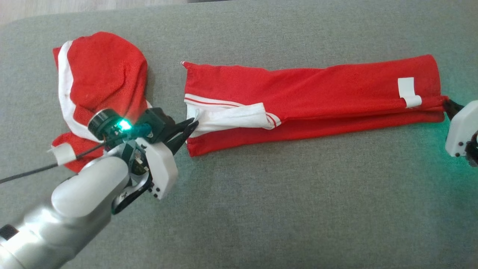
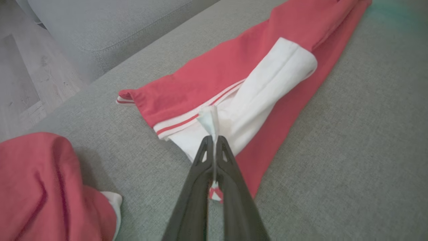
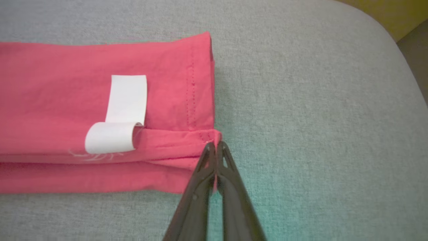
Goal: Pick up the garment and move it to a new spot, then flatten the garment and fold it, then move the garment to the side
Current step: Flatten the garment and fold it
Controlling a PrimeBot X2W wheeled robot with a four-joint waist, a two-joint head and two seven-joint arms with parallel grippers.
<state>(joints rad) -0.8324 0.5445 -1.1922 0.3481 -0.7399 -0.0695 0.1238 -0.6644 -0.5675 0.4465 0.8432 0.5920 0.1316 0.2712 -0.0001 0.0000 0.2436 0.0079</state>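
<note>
L gripper & R gripper are each clamping tight on opposite ends of red garment, prob. stretching it flat for folding.

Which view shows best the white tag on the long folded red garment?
The right wrist view: the white tag lies close and sharp on the red garment, its lower end curled. The head view shows the tag small, near the garment's right end.

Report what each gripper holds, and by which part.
Both hold the long red garment: the left gripper pinches a white edge at its striped end, the right gripper pinches the hem corner at the other end.
</note>
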